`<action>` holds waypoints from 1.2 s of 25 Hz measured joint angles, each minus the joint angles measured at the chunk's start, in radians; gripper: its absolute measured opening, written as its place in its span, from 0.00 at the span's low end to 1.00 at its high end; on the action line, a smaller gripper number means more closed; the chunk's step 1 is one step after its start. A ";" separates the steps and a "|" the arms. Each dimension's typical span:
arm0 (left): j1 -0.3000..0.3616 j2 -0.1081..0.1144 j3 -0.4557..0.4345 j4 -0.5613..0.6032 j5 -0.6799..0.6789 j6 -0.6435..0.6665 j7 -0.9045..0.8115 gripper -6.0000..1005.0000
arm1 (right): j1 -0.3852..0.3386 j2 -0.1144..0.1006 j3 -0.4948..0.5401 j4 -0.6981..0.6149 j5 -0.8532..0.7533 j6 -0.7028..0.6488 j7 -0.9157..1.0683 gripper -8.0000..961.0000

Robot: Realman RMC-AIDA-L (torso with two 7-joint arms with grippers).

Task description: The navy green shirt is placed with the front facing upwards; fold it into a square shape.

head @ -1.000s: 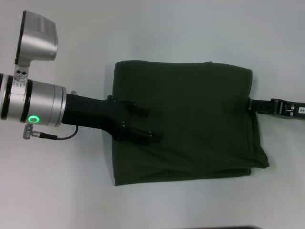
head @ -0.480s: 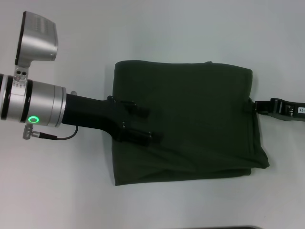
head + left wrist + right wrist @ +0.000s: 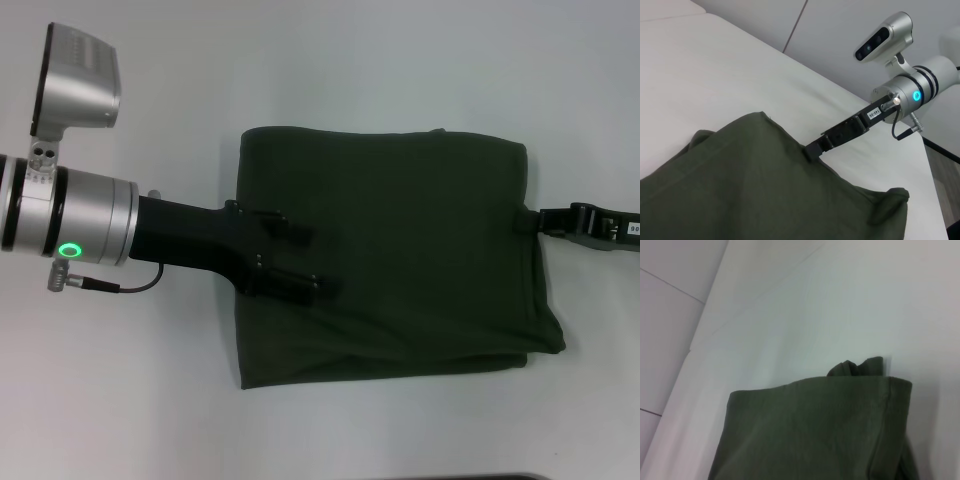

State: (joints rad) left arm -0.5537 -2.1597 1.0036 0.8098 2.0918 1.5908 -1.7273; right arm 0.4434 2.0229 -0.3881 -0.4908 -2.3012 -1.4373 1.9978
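Shirt (image 3: 390,255) lies mid-desk (image 3: 300,60), already folded to a near-square block, plain green side up, one corner bulging. Left tool (image 3: 310,260) hovers above it near one edge with fingers spread, gripping nothing; it should press and smooth the layers flat. Right tool (image 3: 545,220) touches the opposite edge; whether it pinches cloth I cannot tell. Its small white label is unreadable, though dark lettering shows.

- the navy green shirt (image 3: 755,185) lies folded on the white bench (image 3: 715,70)
- the right gripper (image 3: 815,148) touches the shirt's far edge, arm stretching away behind
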 joint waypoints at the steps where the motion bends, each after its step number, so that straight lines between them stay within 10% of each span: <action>1: 0.000 0.000 0.000 0.000 0.000 0.000 0.000 0.90 | 0.000 0.000 0.000 0.000 0.002 0.000 -0.001 0.03; 30: 0.000 -0.002 0.003 0.000 0.000 0.000 0.000 0.90 | -0.015 -0.027 -0.004 -0.002 0.033 -0.005 -0.006 0.09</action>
State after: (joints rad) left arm -0.5537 -2.1614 1.0063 0.8100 2.0922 1.5908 -1.7271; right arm 0.4286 1.9964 -0.3925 -0.4933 -2.2678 -1.4418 1.9914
